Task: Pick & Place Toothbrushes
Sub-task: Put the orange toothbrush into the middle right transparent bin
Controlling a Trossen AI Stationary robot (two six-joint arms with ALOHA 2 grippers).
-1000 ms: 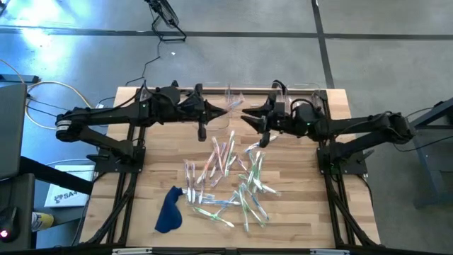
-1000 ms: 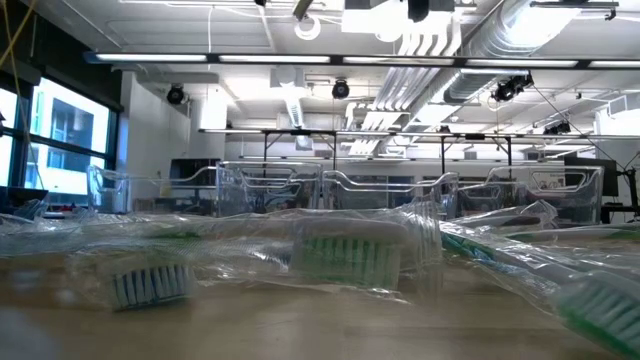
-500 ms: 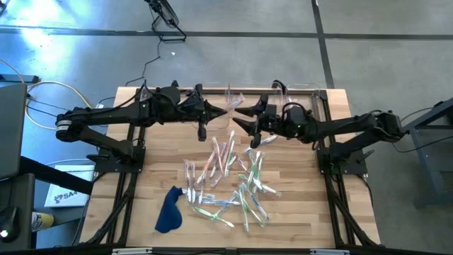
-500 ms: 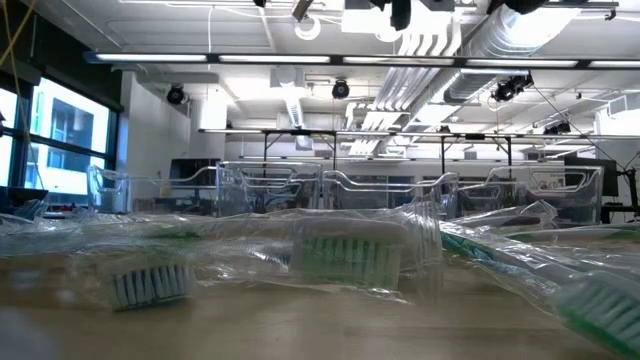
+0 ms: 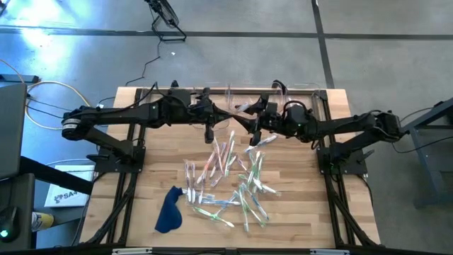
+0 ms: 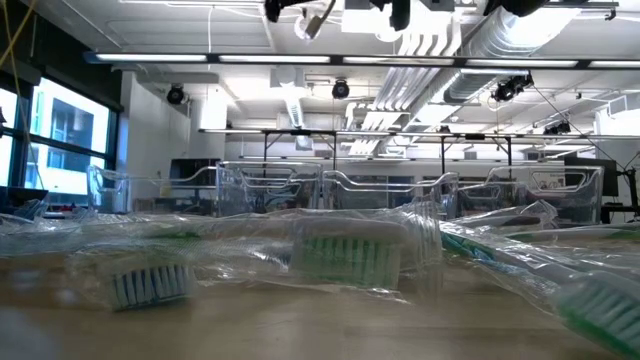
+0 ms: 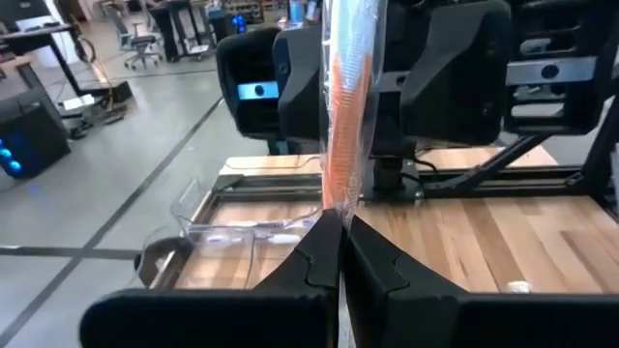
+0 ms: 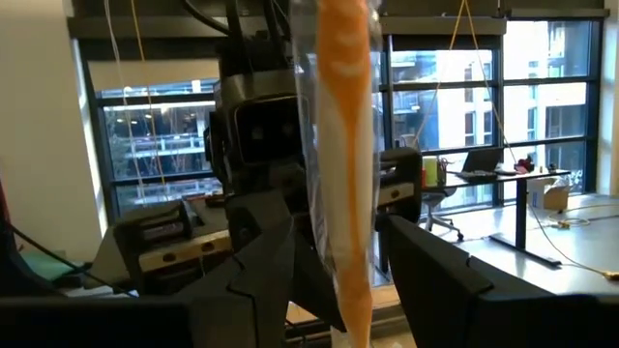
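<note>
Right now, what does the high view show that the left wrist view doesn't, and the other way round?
High view only: the toothbrush pile mid-table, the dark blue cloth, and both arms meeting over the table's far side. Left wrist view only: the left gripper shut on an orange-handled wrapped toothbrush, the right gripper's fingers open on either side of it, and a clear bin beyond. Both: the wooden table.

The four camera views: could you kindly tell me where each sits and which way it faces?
High: above, looking straight down on the table, both arms and the loose toothbrushes.
Low: at tabletop height, level across wrapped toothbrushes to clear bins; robot only at the top edge.
Left wrist: faces the right hand past the left hand gripping a toothbrush.
Right wrist: faces back; both wrist views share that toothbrush.
</note>
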